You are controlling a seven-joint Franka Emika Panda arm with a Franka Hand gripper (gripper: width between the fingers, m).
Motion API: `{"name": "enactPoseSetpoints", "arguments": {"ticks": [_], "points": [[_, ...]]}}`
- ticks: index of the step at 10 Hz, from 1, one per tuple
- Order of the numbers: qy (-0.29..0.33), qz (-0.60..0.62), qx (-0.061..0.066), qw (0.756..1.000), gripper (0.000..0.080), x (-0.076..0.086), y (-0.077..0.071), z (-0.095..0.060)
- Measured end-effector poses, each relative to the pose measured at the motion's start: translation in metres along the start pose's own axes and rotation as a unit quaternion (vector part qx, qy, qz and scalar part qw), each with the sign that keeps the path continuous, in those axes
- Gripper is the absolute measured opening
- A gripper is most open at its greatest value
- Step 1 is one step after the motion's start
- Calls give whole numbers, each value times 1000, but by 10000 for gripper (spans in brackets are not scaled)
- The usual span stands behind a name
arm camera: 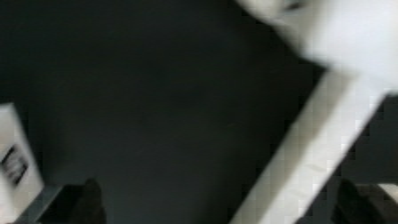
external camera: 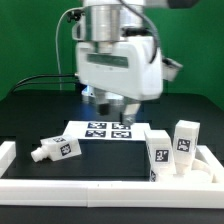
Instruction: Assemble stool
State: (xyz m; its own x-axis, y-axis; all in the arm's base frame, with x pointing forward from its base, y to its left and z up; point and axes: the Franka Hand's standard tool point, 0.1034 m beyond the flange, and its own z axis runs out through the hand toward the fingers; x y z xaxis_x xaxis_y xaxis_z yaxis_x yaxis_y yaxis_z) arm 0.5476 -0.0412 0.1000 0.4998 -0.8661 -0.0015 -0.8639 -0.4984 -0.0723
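Observation:
A stubby white stool leg (external camera: pixel 55 150) with square tags lies on its side on the black table, at the exterior view's left. Two more legs (external camera: pixel 158 152) (external camera: pixel 185 140) stand upright at the exterior view's right. Below them a flat rounded white piece (external camera: pixel 205 172), possibly the seat, lies in the corner. My gripper (external camera: pixel 113 103) hangs open over the middle of the table, in front of the marker board, and holds nothing. In the wrist view the dark fingertips (arm camera: pixel 71 205) stand far apart, with dark table and a blurred white rail (arm camera: pixel 329 120) beyond them. A tagged white part (arm camera: pixel 15 150) shows at the edge.
The marker board (external camera: pixel 108 128) lies flat behind the gripper. Long white frame rails (external camera: pixel 100 185) border the table along the front and both sides. A blurred white shape (arm camera: pixel 311 25) fills one corner of the wrist view.

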Motion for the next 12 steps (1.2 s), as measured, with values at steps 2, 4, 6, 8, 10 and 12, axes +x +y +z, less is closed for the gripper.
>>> {"name": "enactPoseSetpoints", "arguments": {"ticks": [2,4,6,8,10,12], "points": [[4,-30,-2,1000,649,-3,-4,2],[2,-24,-3,1000,649,-2,-1,4],[-6,-17,6,1000,649,10,29,14],[-18,-25,0,1000,649,26,76,27],[-22,-20,-6,1000,649,23,84,31],[-22,-20,-6,1000,649,23,84,32]]}}
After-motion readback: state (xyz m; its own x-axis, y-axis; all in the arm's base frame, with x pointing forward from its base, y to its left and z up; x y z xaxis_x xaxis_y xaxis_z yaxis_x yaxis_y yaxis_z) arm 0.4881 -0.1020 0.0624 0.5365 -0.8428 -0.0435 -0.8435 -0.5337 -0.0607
